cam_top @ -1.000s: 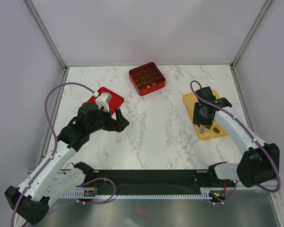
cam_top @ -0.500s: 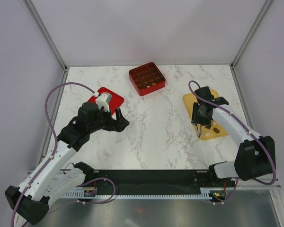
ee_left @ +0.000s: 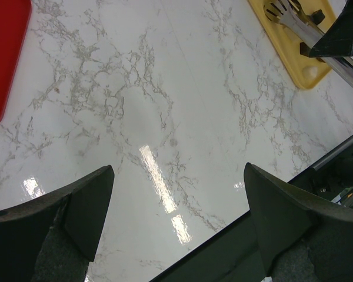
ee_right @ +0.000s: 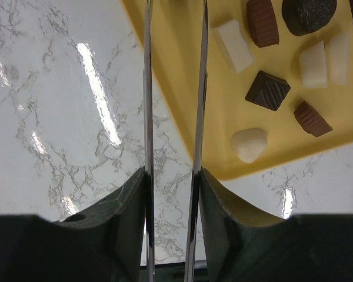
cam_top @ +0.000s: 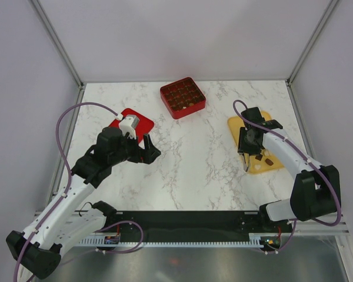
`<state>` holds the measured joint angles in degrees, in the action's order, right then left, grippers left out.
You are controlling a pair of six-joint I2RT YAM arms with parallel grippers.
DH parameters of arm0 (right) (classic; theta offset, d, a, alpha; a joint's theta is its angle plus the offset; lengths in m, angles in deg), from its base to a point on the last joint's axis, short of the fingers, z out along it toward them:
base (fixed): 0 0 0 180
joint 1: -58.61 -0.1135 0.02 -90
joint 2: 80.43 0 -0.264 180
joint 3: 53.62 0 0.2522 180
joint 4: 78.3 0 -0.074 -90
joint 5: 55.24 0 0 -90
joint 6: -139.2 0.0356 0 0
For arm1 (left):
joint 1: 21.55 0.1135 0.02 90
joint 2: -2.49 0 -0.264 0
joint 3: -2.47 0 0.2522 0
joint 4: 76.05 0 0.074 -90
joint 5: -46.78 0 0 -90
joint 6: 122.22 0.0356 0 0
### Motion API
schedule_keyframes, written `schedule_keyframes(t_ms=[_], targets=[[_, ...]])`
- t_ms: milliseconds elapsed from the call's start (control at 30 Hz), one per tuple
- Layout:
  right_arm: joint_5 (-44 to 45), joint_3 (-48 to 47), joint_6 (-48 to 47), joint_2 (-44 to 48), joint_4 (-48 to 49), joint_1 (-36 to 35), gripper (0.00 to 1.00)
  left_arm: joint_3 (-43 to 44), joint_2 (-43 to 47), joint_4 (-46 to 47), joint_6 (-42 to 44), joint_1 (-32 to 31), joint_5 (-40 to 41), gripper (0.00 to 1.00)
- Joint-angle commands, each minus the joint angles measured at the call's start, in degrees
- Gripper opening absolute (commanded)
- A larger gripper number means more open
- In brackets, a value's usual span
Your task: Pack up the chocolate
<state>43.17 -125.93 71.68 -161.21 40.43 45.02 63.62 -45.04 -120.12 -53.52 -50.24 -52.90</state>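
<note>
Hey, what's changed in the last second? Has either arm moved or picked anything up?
The right gripper has crept slightly toward the near edge of the yellow tray, its arm folding in closer behind it. It has picked up nothing; the chocolates lie loose on the tray. The left gripper, open, and the red box have not moved.
</note>
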Motion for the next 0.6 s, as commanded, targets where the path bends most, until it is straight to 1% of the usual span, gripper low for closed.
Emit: schedule_keyframes(t_ms=[0, 200, 467, 567], targets=[[-0.67, -1.66, -0.33, 0.52, 0.84, 0.31, 0.43, 0.50, 0.07, 1.21, 1.70, 0.21, -0.52, 1.00], [-0.58, -4.65, -0.16, 1.67, -0.92, 0.31, 0.39, 0.42, 0.51, 1.12, 1.70, 0.21, -0.44, 1.00], [-0.76, -10.44, -0.24, 1.15, -3.03, 0.40, 0.37, 0.42, 0.77, 1.21, 1.70, 0.21, -0.43, 1.00], [-3.03, -13.78, -0.51, 0.18, -2.94, 0.14, 0.36, 0.50, 1.03, 1.21, 1.79, 0.21, 0.18, 1.00]])
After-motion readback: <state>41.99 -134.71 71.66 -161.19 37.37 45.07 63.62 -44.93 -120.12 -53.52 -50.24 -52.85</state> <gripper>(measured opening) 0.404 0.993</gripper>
